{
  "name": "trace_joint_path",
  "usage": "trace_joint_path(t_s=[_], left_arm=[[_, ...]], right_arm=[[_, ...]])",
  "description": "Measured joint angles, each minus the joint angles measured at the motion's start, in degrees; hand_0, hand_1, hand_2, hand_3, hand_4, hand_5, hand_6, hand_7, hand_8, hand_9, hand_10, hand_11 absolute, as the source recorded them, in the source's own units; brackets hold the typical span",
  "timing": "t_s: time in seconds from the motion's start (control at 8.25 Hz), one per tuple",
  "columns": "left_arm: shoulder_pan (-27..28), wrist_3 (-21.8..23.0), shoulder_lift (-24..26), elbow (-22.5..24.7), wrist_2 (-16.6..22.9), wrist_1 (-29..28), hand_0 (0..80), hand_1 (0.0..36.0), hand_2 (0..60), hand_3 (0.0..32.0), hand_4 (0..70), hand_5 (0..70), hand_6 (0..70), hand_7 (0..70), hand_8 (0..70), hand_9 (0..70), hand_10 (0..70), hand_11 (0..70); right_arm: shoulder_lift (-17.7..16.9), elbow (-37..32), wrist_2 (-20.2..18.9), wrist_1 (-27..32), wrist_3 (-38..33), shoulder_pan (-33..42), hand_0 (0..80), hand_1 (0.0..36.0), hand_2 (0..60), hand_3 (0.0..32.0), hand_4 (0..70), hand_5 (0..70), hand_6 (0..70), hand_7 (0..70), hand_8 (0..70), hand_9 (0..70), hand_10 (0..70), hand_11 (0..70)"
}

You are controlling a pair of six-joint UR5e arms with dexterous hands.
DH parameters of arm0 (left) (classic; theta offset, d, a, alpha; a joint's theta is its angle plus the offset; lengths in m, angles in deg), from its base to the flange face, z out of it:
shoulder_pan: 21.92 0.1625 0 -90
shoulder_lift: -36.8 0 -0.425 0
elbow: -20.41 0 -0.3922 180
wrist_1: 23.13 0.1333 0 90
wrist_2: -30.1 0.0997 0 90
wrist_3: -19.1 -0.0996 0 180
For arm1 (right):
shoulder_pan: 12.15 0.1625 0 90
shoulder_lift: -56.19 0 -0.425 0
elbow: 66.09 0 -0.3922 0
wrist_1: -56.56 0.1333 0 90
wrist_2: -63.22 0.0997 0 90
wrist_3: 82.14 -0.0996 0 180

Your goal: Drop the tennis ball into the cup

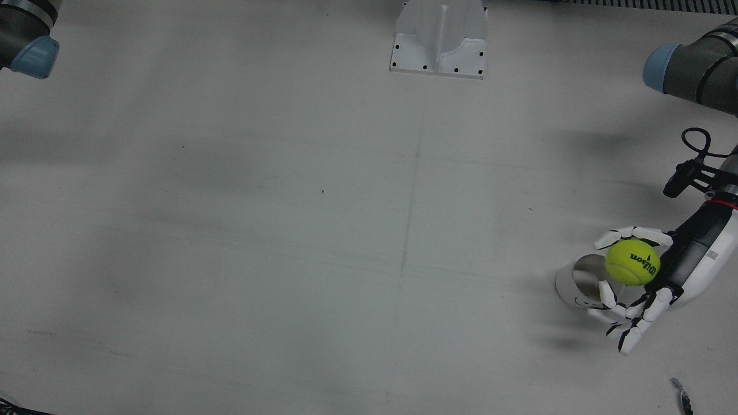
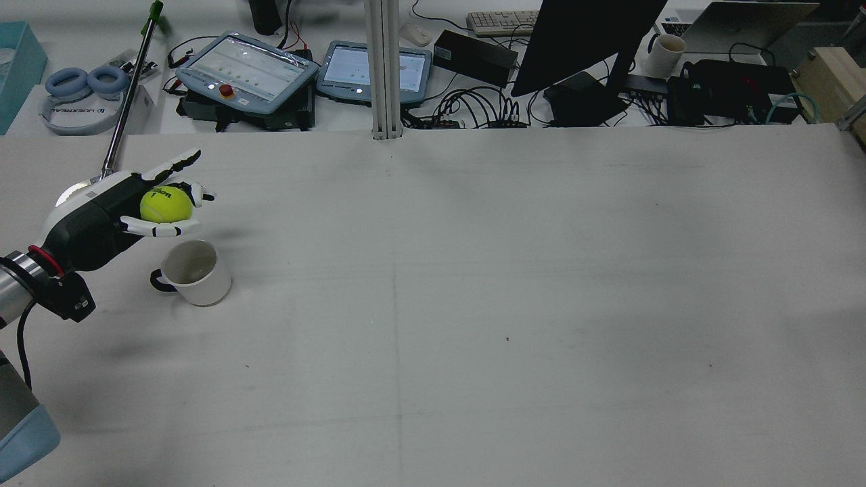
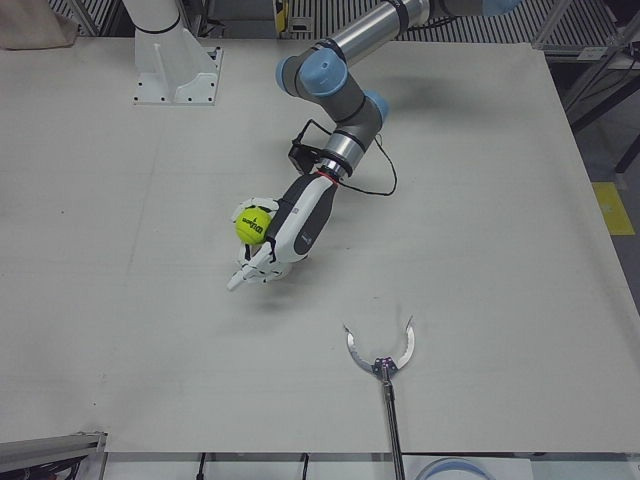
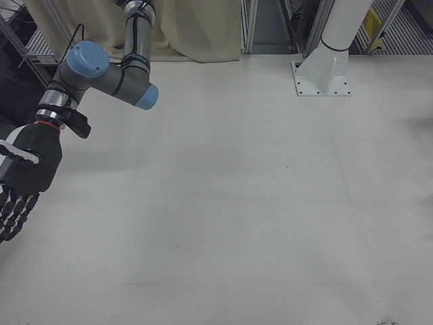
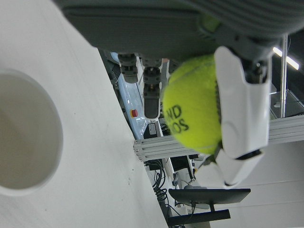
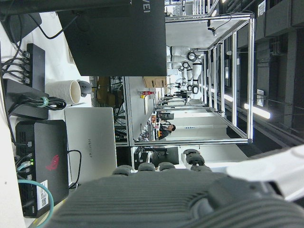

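Note:
The yellow-green tennis ball (image 1: 632, 262) is held in my left hand (image 1: 683, 259), fingers curled around it, raised above the table. The white cup (image 1: 581, 282) stands upright on the table just beside and below the ball; from above the ball overlaps the cup's rim. In the rear view the ball (image 2: 165, 204) and left hand (image 2: 101, 211) are above and behind the cup (image 2: 196, 270). The left hand view shows the ball (image 5: 192, 104) and the cup's open mouth (image 5: 23, 137). My right hand (image 4: 27, 169) hangs open and empty at the far side.
A white arm pedestal (image 1: 439, 40) stands at the table's back edge. A reacher tool (image 3: 380, 362) lies near the front edge by the left hand. Tablets, cables and a monitor (image 2: 582, 40) fill the desk beyond the table.

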Motion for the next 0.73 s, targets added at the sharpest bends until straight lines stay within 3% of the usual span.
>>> trace_joint_path(t_s=[0.12, 0.24, 0.73], left_arm=[[0.0, 0.0, -0.1, -0.1, 0.0, -0.4, 68.8, 35.9, 8.0, 0.0, 0.0, 6.3, 0.0, 9.3, 0.0, 0.4, 0.0, 2.4], [0.0, -0.1, -0.1, 0.1, 0.0, -0.8, 69.0, 35.6, 6.6, 0.0, 0.0, 6.3, 0.0, 8.8, 0.0, 0.3, 0.0, 2.3], [-0.4, 0.1, -0.2, 0.8, 0.0, -1.2, 63.4, 35.5, 16.0, 0.0, 0.0, 6.1, 0.4, 12.2, 0.0, 1.0, 0.0, 2.4]], right_arm=[[0.0, 0.0, 0.0, 0.0, 0.0, 0.0, 0.0, 0.0, 0.0, 0.0, 0.0, 0.0, 0.0, 0.0, 0.0, 0.0, 0.0, 0.0], [0.0, 0.0, 0.0, 0.0, 0.0, 0.0, 0.0, 0.0, 0.0, 0.0, 0.0, 0.0, 0.0, 0.0, 0.0, 0.0, 0.0, 0.0], [0.0, 0.0, 0.0, 0.0, 0.0, 0.0, 0.0, 0.0, 0.0, 0.0, 0.0, 0.0, 0.0, 0.0, 0.0, 0.0, 0.0, 0.0]])
